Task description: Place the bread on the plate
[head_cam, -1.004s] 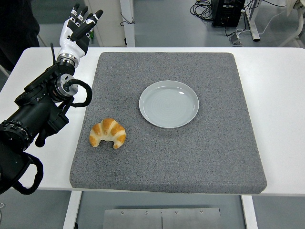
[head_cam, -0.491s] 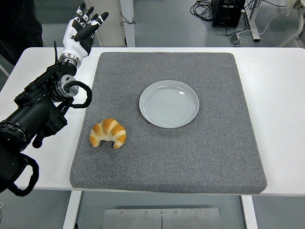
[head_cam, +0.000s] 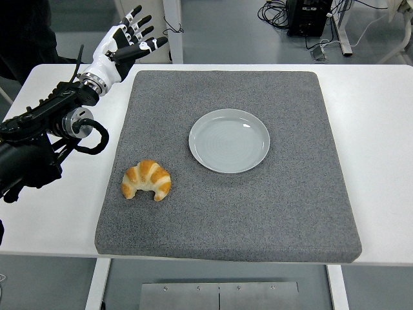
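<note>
A golden croissant (head_cam: 146,180) lies on the grey mat (head_cam: 277,206) near its left edge, towards the front. An empty pale grey plate (head_cam: 228,140) sits on the mat's middle, to the right of and beyond the bread. My left hand (head_cam: 129,41) is raised over the table's far left corner, well beyond the croissant, its fingers spread and holding nothing. The black left arm (head_cam: 39,139) reaches in from the left edge. The right arm is out of view.
The mat covers most of the white table (head_cam: 377,129). A dark-clothed person (head_cam: 22,29) stands at the top left. Cables and a black box (head_cam: 308,16) lie on the floor beyond the table.
My left hand has swung to the right and tilted towards the mat's far left corner, while the arm has drawn back to the left. Croissant and plate have not moved.
</note>
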`<action>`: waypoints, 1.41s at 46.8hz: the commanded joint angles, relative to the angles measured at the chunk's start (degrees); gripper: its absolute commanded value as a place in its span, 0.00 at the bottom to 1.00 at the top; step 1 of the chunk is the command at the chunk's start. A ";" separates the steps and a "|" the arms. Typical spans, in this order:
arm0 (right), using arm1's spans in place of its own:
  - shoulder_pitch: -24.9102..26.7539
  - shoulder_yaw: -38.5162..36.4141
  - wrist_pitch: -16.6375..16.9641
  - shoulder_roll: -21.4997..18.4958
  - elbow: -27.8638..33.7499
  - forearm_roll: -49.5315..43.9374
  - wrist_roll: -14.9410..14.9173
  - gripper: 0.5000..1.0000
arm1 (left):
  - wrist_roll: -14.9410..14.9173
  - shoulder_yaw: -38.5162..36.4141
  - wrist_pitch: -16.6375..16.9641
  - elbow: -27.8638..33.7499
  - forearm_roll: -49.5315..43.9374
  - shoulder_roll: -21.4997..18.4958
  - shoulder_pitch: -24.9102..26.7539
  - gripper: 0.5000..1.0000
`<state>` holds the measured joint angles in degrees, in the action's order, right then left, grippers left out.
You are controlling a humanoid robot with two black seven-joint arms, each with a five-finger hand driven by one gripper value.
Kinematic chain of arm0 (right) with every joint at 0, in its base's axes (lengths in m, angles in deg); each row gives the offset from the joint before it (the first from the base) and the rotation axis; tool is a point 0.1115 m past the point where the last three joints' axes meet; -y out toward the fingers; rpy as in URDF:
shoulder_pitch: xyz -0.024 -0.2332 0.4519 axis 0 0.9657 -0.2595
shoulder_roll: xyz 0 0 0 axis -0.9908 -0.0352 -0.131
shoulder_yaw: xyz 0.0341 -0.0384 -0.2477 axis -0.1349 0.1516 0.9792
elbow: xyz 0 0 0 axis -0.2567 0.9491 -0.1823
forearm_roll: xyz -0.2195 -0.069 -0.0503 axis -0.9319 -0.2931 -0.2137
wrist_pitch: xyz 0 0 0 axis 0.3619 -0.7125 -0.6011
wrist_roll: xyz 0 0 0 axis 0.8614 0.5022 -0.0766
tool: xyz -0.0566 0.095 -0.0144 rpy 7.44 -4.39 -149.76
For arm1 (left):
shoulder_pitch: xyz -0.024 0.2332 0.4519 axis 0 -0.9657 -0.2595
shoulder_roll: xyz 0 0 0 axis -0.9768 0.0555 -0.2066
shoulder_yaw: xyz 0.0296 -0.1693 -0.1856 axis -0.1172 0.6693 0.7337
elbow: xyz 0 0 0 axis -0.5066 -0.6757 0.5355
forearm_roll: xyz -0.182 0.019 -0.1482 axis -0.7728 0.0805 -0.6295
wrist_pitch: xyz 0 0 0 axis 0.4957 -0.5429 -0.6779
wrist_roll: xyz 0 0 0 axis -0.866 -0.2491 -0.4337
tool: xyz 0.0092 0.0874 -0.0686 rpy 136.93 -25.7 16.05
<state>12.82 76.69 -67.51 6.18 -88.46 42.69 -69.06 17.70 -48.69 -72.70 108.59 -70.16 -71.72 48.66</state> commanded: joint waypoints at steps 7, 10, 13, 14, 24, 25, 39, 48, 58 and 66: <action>-0.01 0.02 -0.07 0.00 0.01 0.06 -0.06 1.00 | -1.28 -0.28 5.18 12.73 7.74 -6.52 -1.59 0.94; -0.01 0.02 0.01 0.00 0.01 -0.02 -0.06 1.00 | -1.37 -0.37 5.88 14.93 10.55 -7.40 -2.39 0.94; -0.01 0.02 0.01 0.00 0.01 -0.02 0.03 1.00 | -1.54 -0.46 5.97 15.99 13.72 -8.10 -2.74 0.94; -0.01 0.02 0.01 0.00 0.01 0.06 0.03 1.00 | -1.54 -0.72 5.89 16.16 14.68 -8.37 -2.91 0.94; -0.01 0.02 0.01 0.00 0.01 0.06 0.03 1.00 | -1.37 -2.75 5.97 21.34 23.74 -13.64 -3.53 0.95; -0.01 0.02 -0.07 0.00 0.01 -0.02 0.03 1.00 | -1.37 -2.83 5.97 22.13 24.62 -14.25 -3.62 0.95; -0.01 0.02 0.01 0.00 0.01 0.06 0.03 1.00 | -1.37 -2.92 5.89 30.84 34.81 -20.23 -4.94 0.95; -0.01 0.02 -0.07 0.00 0.01 0.06 0.03 1.00 | -1.37 -4.50 5.80 33.47 41.41 -22.34 -5.64 0.94; -0.01 0.02 -0.08 0.00 0.01 -0.02 0.03 1.00 | -1.37 -5.73 5.80 41.73 44.04 -28.05 -5.46 0.94; -0.01 0.02 0.01 0.00 -0.07 0.06 0.03 1.00 | -1.28 -5.82 5.27 44.64 44.84 -30.69 -5.55 0.94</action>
<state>12.80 76.71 -67.53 6.18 -88.45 42.69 -69.08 16.34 -54.46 -67.07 152.40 -25.34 -101.61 43.14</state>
